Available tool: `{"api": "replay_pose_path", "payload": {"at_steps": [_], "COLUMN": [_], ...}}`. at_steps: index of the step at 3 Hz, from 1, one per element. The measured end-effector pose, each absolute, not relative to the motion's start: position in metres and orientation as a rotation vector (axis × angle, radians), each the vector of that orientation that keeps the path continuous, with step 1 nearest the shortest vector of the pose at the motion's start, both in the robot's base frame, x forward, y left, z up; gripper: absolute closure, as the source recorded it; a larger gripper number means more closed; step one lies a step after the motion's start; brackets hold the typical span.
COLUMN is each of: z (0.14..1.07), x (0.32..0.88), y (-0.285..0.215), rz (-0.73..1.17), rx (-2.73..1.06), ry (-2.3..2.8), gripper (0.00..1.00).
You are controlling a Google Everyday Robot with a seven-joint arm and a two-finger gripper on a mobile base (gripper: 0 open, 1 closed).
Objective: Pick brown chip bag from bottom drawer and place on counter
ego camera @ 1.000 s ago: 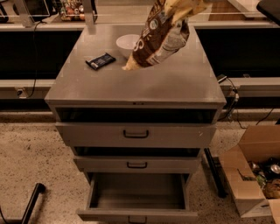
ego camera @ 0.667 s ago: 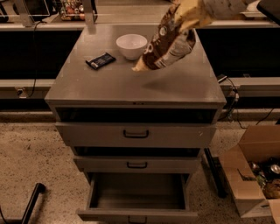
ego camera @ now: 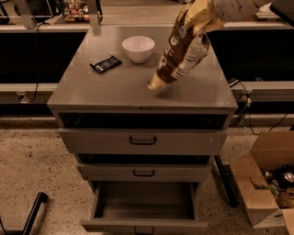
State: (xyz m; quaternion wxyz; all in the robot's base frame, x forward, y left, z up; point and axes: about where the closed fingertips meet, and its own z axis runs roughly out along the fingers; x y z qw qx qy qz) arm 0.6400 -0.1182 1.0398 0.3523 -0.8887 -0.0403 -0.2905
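The brown chip bag hangs tilted over the counter. Its tan lower corner is at or just above the surface near the middle; I cannot tell if it touches. My gripper reaches in from the upper right and is opening at the bag's tan-yellow top edge. The bottom drawer is pulled out below the two shallower drawers, and its inside shows nothing.
A white bowl and a small dark wrapped bar sit on the counter's back left. An open cardboard box with cans stands on the floor at the right. A black pole is at the lower left.
The gripper has carried the bag to the right and down toward the counter. The white bowl, partly covered before, now shows in full.
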Motion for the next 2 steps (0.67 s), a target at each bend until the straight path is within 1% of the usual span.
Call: {"api": "replay_pose_path", "payload": {"at_steps": [1,2], "z": [1.0384,1.0372], "x": [0.6409,0.6417], "y": [-0.1155,-0.1133], "rz": [-0.748,-0.745], "rx": [-2.299,-2.298], "ry": [-0.108,-0.111], "gripper": [0.12,0.0]}}
